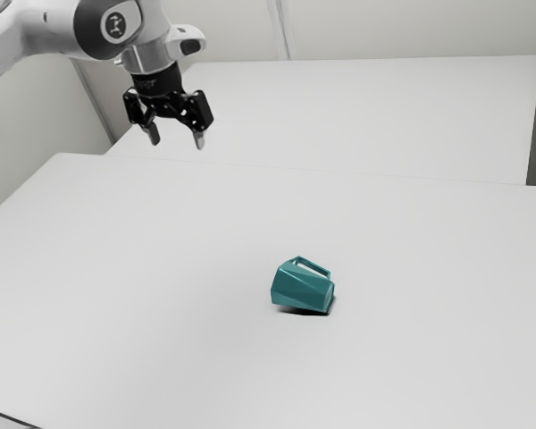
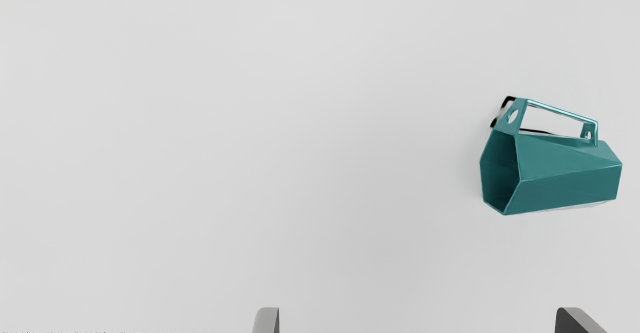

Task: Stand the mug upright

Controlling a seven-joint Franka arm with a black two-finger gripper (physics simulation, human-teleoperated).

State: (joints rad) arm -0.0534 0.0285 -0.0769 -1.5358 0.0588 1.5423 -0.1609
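The mug [image 1: 301, 290] lay on its side on the table [image 1: 143, 268], just below and right of the middle of the exterior view, so it was not upright. Its long axis ran across that frame, mouth [image 2: 500, 173] toward the left and base toward the right, with the handle [image 2: 562, 111] raised along the upper side. The gripper [image 1: 177, 140] hung well apart from it, high in the upper left of the frame, its fingers spread with nothing between them. From there the mug lay down and to the frame's right. In the wrist view the mug's length ran nearly along the line joining the two fingertips, so a pinch across the body would probably have called for a turn of the wrist as well as the reach over and down.
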